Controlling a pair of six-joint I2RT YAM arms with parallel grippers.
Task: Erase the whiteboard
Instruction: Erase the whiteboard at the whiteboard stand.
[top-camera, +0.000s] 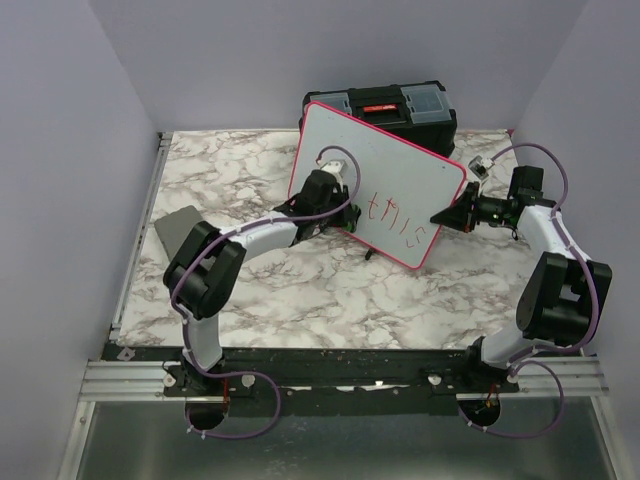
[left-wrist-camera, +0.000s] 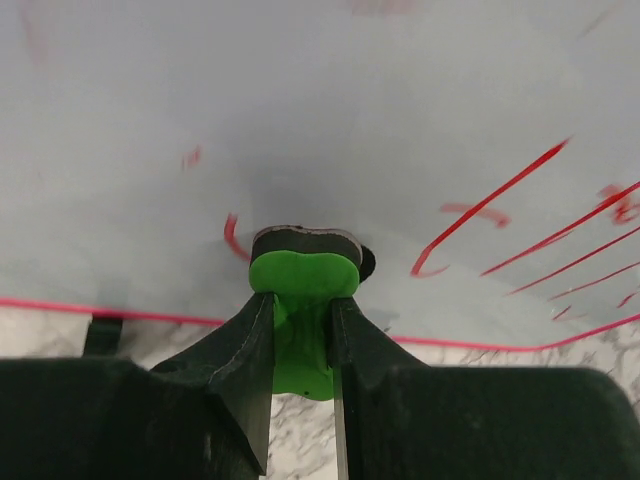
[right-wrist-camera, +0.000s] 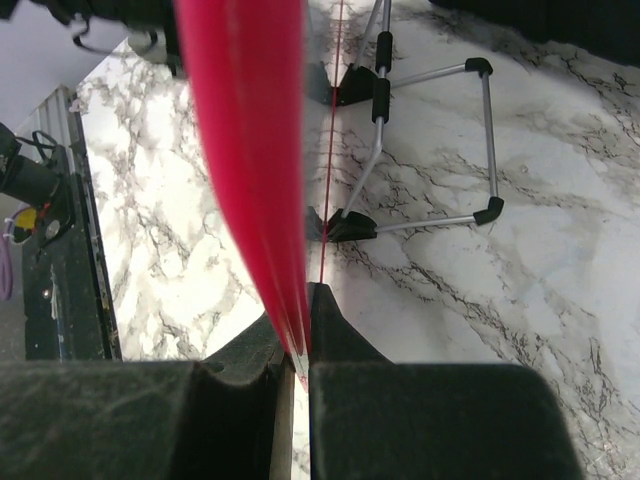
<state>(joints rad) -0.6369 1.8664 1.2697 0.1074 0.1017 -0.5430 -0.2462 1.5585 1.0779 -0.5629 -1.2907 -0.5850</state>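
Tipping worries me: right tool (right-wrist-camera: 297, 340) pinches the rim of the whiteboard (top-camera: 395, 165), left tool (left-wrist-camera: 302, 312) clamps the eraser (left-wrist-camera: 303, 272) against its face, and hard pressing could topple it.

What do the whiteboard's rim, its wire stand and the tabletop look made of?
Whiteboard rim: probably glossy pink-red plastic, smooth with soft highlights. Stand: thin shiny silvery rod, likely metal, with black feet, maybe rubber. Tabletop: grey-veined marble pattern, possibly laminate or stone.

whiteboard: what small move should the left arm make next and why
Probably slide the eraser rightward across the red writing: the left gripper presses it on the whiteboard just left of those strokes, and the right gripper clamps the rim.
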